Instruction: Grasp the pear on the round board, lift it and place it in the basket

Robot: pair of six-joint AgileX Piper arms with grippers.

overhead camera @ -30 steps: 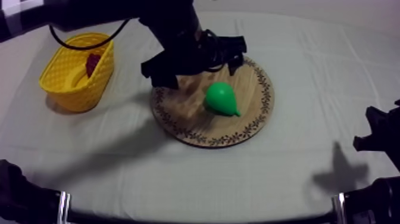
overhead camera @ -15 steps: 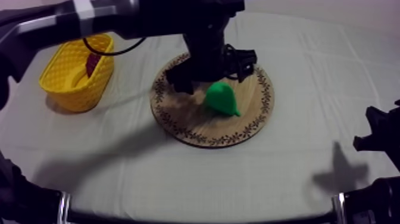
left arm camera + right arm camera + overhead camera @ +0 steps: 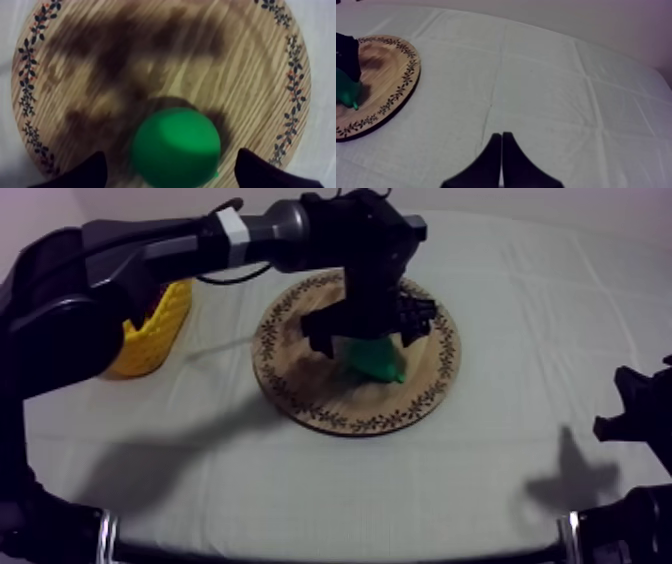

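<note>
One green pear (image 3: 378, 360) lies on its side near the middle of the round wooden board (image 3: 300, 383), a little to the right of centre, with its narrow end pointing toward the near right. From my left wrist the pear (image 3: 176, 145) shows its broad rounded end, resting on the wood grain with a dark shadow around it.

My left gripper (image 3: 368, 333) hangs directly over the fruit and hides its far half in the top view. The jaws are spread wide. One black finger (image 3: 82, 172) stands to one side of the pear and the other to the opposite side, and a strip of bare board shows between each finger and the green skin, so nothing is gripped. My left arm reaches in from the far left and crosses above the far rim of the board.

Left of the board sits the yellow basket (image 3: 160, 333), apart from it with cloth between and partly covered by my arm; I cannot tell what it holds.

My right gripper (image 3: 501, 142) rests low at the right side of the table (image 3: 480, 478), well apart from the board (image 3: 386, 70). Its two fingers lie pressed together as a narrow wedge over bare grey-white cloth, holding nothing.
</note>
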